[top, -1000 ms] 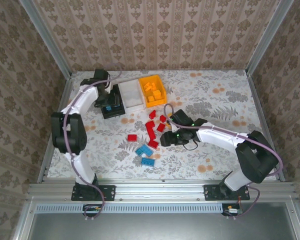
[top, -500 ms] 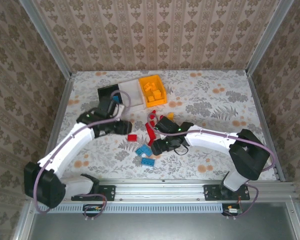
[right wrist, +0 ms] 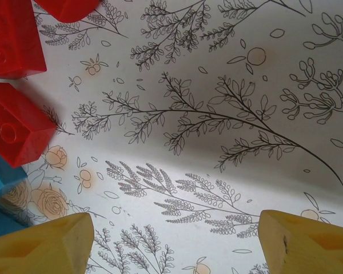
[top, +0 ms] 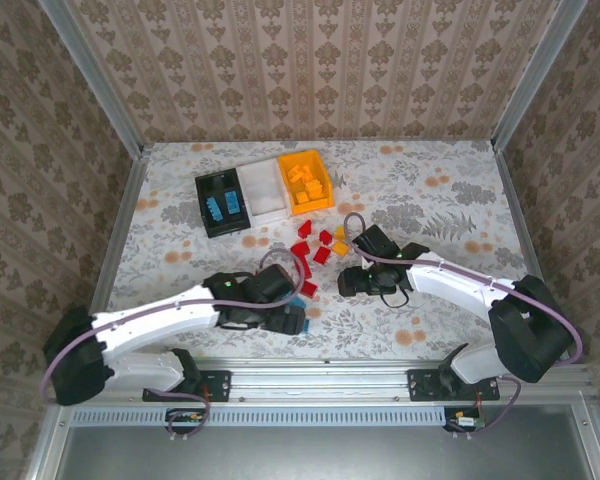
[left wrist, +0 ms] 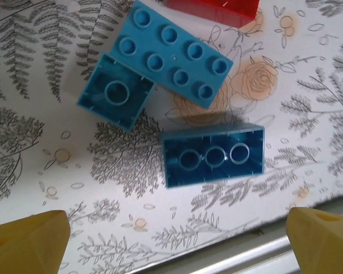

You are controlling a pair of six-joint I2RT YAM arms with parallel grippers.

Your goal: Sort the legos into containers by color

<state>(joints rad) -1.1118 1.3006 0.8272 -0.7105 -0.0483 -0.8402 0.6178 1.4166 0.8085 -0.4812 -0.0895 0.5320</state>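
Beige damask walls [top: 320, 70] stand at nine, twelve and three o'clock; floral tabletop [top: 460, 190], seemingly evenly lit; aluminium rail [top: 320, 378] at six.

We count one black bin [top: 202, 205], one white bin [top: 263, 193] and one orange-yellow bin [top: 315, 206], three in all, well ahead of both pincers. Two light-blue legos [top: 213, 208] lie in the black one. Just ahead of the left pincer [left wrist: 174, 240] we count three light-blue bricks [left wrist: 212, 154] and one red brick's edge [left wrist: 211, 8]. Ahead of the right pincer [right wrist: 177, 240], off to one side, we count three red bricks [right wrist: 14, 125]. The yellow legos [top: 302, 180] in the orange-yellow bin are too bunched to count.
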